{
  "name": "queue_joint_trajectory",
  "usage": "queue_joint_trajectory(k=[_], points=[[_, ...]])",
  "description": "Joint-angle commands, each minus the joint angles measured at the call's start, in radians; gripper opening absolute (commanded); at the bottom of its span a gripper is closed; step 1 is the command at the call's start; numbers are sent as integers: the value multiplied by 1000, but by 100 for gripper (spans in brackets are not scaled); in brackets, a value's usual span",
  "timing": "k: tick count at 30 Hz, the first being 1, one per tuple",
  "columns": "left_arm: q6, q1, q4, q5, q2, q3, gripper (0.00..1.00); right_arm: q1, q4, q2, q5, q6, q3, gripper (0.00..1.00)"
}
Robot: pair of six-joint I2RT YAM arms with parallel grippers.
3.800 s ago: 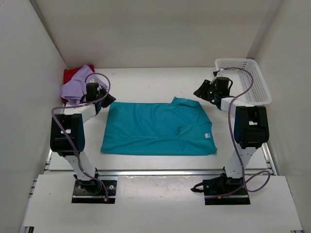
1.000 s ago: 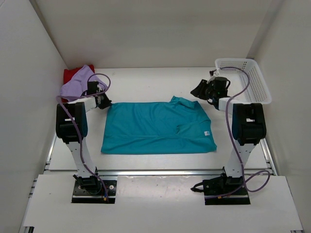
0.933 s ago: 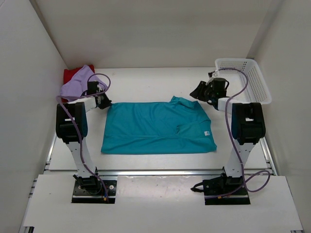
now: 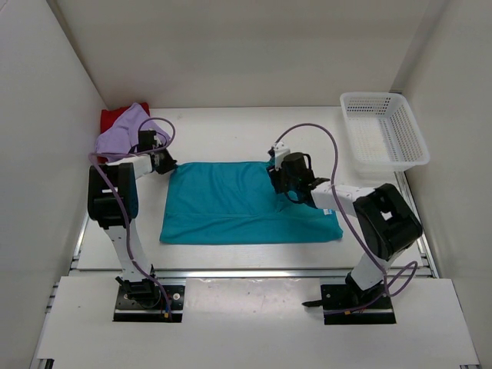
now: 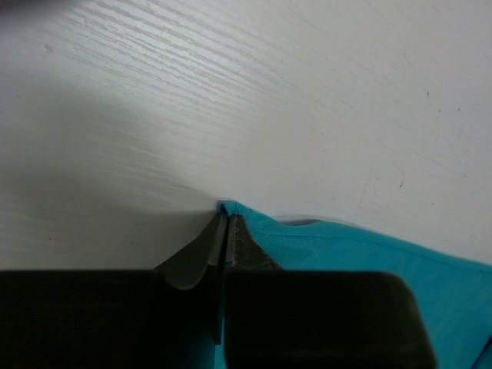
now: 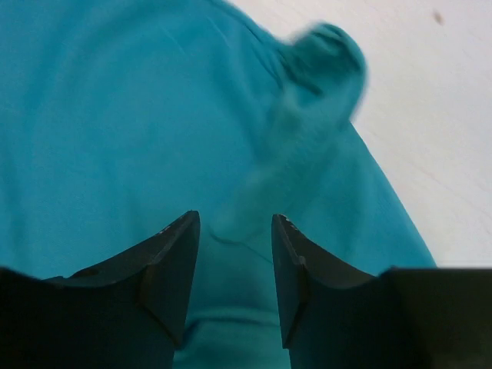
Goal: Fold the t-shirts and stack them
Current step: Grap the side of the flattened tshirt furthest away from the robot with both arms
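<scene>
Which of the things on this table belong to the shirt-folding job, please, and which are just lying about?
Part of the job:
- teal t-shirt, spread flat
- lavender t-shirt and dark red t-shirt, heaped in the far left corner
- left gripper, shut on the teal t-shirt's corner
- right gripper, open over the teal t-shirt

Just lying about:
- white basket, far right

White booth, as I see it from above.
Plain white walls (image 4: 231, 54) close in my pale wood-grain table (image 4: 231, 127) on three sides; light is even, shadows soft.
</scene>
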Motion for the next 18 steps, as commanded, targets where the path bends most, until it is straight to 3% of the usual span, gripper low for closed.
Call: queue_joint_trajectory(k=[1, 4, 6, 10, 13, 18], points=[[-1, -4, -5, 16, -69, -21, 0, -64, 77, -66, 84, -45, -87, 42], [-1, -3, -5, 23, -74, -26, 0, -113, 101, -124, -8, 10, -124, 53], [-3, 0, -5, 19, -83, -28, 0, -168, 118, -161, -114, 83, -135, 55], [-5, 5, -3, 19, -88, -32, 0, -304, 242, -192, -396, 309, -165, 40], [-1, 14, -5, 19, -86, -28, 0, -333, 261, -132, -478, 420, -156, 23], [-5, 8, 0, 19, -85, -41, 0, -316, 293, -14, -522, 476, -144, 23]])
